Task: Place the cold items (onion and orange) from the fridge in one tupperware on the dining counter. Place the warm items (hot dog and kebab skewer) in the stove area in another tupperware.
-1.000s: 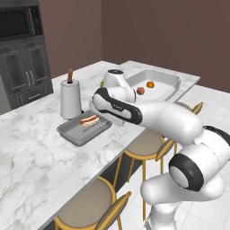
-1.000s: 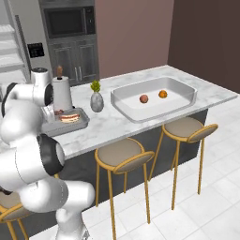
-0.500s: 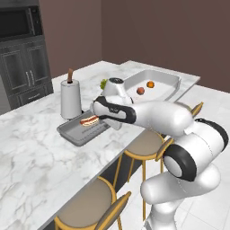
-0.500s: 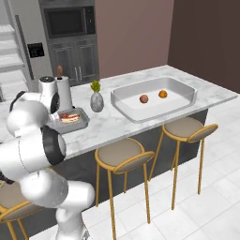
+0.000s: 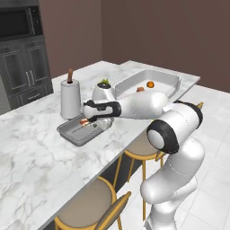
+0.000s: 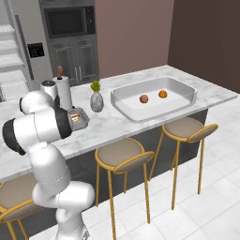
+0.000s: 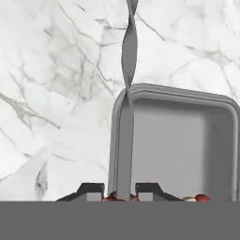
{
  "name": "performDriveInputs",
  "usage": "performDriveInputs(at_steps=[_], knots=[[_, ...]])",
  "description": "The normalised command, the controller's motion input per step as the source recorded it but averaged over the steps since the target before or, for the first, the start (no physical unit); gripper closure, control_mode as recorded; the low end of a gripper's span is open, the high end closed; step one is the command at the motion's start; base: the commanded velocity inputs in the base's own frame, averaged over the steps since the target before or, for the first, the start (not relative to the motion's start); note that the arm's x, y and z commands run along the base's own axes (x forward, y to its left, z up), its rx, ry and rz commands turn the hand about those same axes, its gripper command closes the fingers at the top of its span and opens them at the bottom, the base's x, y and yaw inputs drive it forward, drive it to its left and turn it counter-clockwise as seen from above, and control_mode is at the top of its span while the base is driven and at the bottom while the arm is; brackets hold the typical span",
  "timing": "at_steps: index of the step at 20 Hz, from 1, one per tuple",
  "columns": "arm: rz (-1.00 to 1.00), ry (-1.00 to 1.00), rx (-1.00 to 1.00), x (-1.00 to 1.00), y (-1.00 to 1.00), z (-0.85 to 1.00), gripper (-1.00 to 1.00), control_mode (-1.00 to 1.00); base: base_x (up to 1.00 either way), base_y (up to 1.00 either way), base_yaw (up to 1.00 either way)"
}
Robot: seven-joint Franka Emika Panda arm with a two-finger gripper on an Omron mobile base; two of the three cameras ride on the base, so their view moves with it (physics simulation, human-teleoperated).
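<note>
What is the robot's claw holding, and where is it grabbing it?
The claw holds the kebab skewer by its meat, the thin metal stick running out beyond the fingers, over the grey tupperware.

The white arm reaches low and leftward from its base, forearm nearly level, hand just over the grey tray (image 5: 76, 133). The gripper (image 7: 119, 191) has its jaws closed on the kebab skewer (image 7: 127, 70).

Arm (image 5: 148, 105) casing glossy white, with rounded, bulbous segments. Joints carry dark bands. Finger tips (image 7: 151, 190) small, dark, angular.
</note>
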Motion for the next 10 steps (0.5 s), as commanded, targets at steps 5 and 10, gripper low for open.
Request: performDriveInputs(at_steps=[5, 10], knots=[[0.00, 0.02, 0.00, 0.57, 0.34, -0.35, 1.00, -1.00, 0.00, 0.00, 0.00], [0.00, 0.04, 0.00, 0.60, 0.08, -0.38, 1.00, -1.00, 0.00, 0.00, 0.00]])
